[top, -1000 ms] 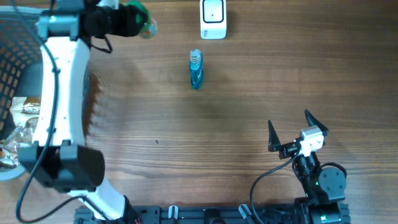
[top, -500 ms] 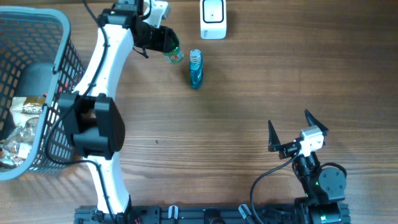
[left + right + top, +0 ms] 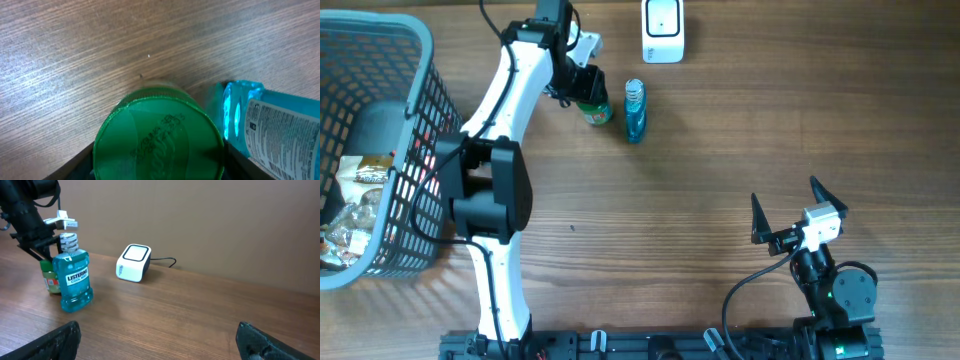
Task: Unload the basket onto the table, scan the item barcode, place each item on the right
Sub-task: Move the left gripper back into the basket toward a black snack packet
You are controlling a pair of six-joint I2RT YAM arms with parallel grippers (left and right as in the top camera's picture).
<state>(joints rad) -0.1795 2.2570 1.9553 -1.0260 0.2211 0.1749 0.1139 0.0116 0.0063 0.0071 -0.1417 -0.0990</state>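
Compared with the earlier overhead frames, the left arm point(image 3: 510, 85) has swung away from the basket point(image 3: 380, 70) toward the mouthwash bottle. The green-capped bottle point(image 3: 597, 110) has travelled with it and now stands just beside the blue mouthwash bottle point(image 3: 635, 112). The right arm, the mouthwash bottle and the scanner are unchanged.

The wooden table carries everything. The grey mesh basket sits at its left end with crinkled packets point(image 3: 358, 175) inside. The left arm reaches diagonally across to the far side, and its left gripper point(image 3: 586, 92) is directly over the green-capped bottle.

In the left wrist view the round green cap point(image 3: 157, 135) fills the space between the two dark fingers, one at each lower corner of the frame, so the bottle is centred in the jaws. The jaws stand roughly half spread and opening at the bottle's sides — letting go of the bottle. The right wrist view shows the bottle point(image 3: 48, 277) upright with its base on the table, partly hidden behind the mouthwash bottle.

The white barcode scanner point(image 3: 663, 30) lies beyond and to the right of both bottles, apart from them, with its cable running off behind it.

The right gripper point(image 3: 783, 190) is near the front right of the table, well apart from the bottles — its jaws spread fully wide, holding and touching nothing.
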